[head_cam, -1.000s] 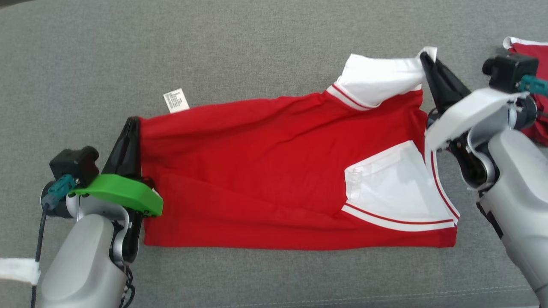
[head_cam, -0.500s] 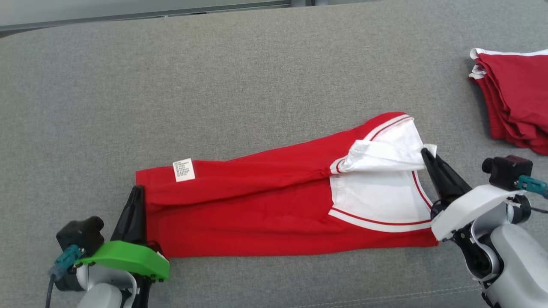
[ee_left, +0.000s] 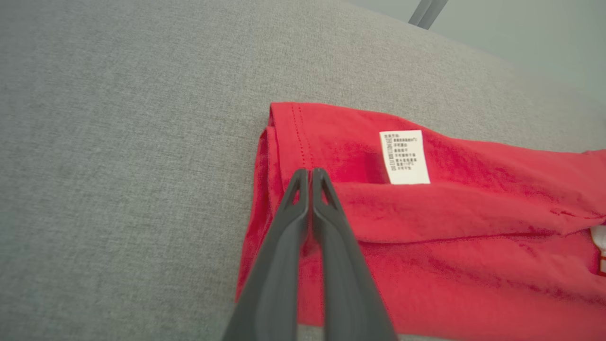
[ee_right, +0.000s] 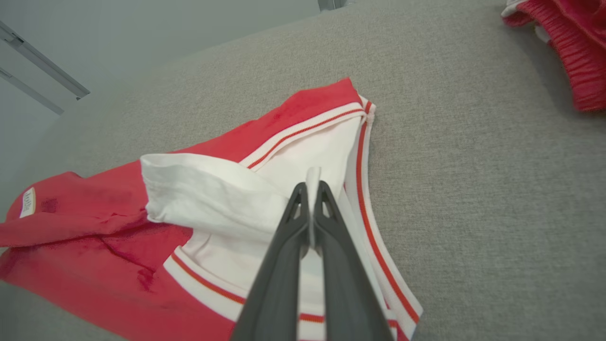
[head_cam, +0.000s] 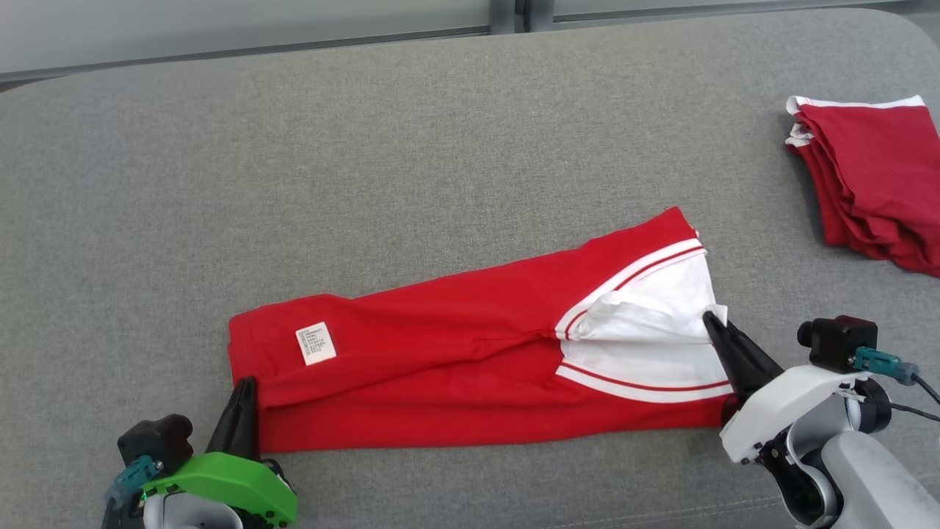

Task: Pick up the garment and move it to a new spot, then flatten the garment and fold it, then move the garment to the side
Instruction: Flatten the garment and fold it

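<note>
We risk a skewed fold if the left end effector (ee_left: 310,171), gripping the garment's (head_cam: 455,367) hem (ee_left: 284,142), or the right end effector (ee_right: 312,184), gripping its white flap (ee_right: 208,199), slips.

Care tag (ee_left: 405,157) on garment (ee_left: 473,246): txt too small to read.

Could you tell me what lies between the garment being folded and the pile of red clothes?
Only bare grey fabric surface lies between the garment and the pile of red clothes, as the head view and right wrist view show.
</note>
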Motion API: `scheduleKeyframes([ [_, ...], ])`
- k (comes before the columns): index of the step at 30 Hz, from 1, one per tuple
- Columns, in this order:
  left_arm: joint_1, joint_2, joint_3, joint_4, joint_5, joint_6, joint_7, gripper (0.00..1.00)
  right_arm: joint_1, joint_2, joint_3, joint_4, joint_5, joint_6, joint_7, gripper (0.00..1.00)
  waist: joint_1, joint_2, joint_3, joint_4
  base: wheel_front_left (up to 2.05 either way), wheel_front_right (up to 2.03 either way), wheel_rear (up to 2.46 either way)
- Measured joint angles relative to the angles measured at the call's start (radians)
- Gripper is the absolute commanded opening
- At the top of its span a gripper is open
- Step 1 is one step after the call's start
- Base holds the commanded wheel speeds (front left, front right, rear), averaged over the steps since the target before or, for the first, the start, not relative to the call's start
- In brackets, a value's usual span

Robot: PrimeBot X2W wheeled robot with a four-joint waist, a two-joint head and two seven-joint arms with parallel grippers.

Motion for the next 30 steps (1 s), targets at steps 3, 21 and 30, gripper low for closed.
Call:
scheduleKeyframes([
  [3, 0.001, -0.003, -0.010, 0.027, -0.003, -0.009, 0.007, 0.00, 0.004, 0.006, 0.005, 0.020, -0.026, 0.000, -0.003, 0.07, 0.0000, 0.0000, -0.007, -0.006, 0.00, 0.00, 0.00],
  [21, 0.085, -0.010, 0.093, -0.088, 0.019, 0.029, -0.030, 1.00, 0.121, 0.007, -0.051, 0.049, -0.094, 0.000, -0.061, 1.00, 0.0000, 0.0002, -0.050, -0.026, 0.00, 0.00, 0.00],
  [30, 0.086, -0.033, 0.129, -0.191, 0.109, 0.049, -0.035, 1.00, 0.119, 0.011, -0.128, 0.015, -0.129, 0.000, -0.046, 1.00, 0.0000, 0.0002, -0.074, -0.031, 0.00, 0.00, 0.00],
])
